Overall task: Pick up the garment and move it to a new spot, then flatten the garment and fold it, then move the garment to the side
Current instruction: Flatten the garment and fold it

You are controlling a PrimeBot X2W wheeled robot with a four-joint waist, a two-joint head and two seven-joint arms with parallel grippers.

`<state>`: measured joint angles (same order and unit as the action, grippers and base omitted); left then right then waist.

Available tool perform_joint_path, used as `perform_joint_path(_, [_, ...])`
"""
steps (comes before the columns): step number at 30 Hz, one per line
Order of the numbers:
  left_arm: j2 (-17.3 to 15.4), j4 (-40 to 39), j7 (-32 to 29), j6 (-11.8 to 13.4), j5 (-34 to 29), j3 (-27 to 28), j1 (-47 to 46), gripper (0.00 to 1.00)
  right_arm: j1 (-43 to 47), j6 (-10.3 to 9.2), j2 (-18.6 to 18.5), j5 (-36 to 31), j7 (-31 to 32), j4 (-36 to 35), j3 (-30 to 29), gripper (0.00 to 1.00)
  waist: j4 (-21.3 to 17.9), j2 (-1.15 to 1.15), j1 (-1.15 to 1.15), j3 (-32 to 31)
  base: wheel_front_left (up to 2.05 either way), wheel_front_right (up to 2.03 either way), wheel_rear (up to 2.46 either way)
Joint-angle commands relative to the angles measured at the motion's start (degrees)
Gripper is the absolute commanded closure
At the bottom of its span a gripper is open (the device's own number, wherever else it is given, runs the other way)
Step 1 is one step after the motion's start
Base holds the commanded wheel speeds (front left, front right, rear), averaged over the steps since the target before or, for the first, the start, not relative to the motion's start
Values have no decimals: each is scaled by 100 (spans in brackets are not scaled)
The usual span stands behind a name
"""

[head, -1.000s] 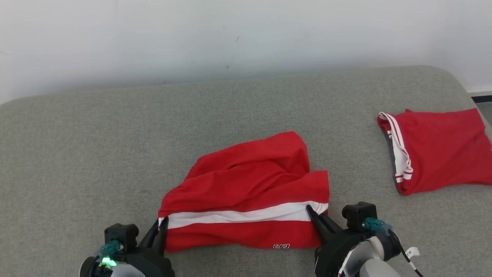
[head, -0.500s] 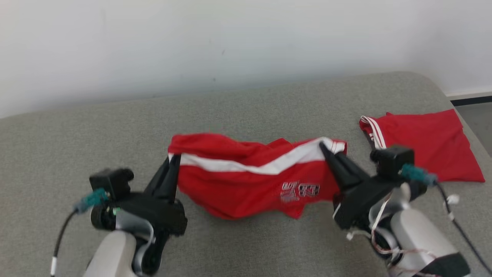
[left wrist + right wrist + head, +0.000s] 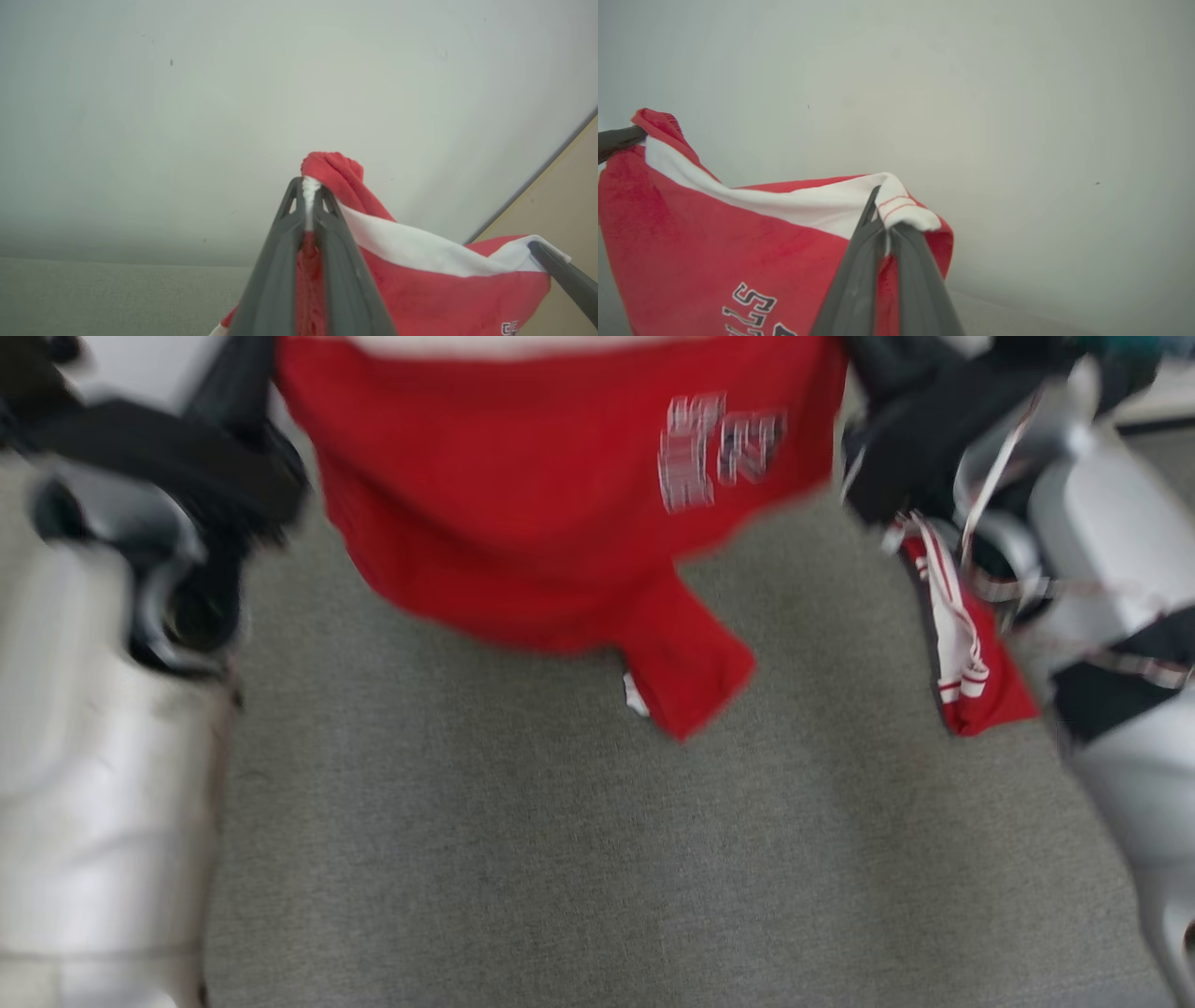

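Since a second ago the garment is raised off the grey upholstered surface and held aloft, clamped by the left fingers and right fingers. Placing, flattening and folding are left.

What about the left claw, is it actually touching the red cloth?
Touching. The left wrist view shows the left gripper shut on the red garment, with the garment's white band pinched in its grip.

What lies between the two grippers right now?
The red garment spans that gap, its white band running between the left gripper and right gripper, each shut on an end. Both wrist views show it.
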<state>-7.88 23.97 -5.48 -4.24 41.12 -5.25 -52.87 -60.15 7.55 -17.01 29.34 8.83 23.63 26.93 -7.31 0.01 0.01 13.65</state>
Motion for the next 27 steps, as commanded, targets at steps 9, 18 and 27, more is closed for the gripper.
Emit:
perform_joint_path(9, [-187, -96, 305, 283, 323, 666, -2224, 100, -2499, -16, 69, -699, -1125, 1055, -365, 100, -274, -1, -1, 2204, 0, 0, 0])
perform_joint_path(18, [-210, 186, 1065, -47, 544, 976, -2561, 100, -3010, -29, 153, -1374, -1968, 1915, -716, 100, -115, -1, -1, 2546, 0, 0, 0])
perform_joint_path(27, [32, 588, 1442, -303, 944, 751, -1197, 100, -1971, -24, 68, -1046, -2170, 2183, 120, 100, -24, -1, -1, 2288, 0, 0, 0])
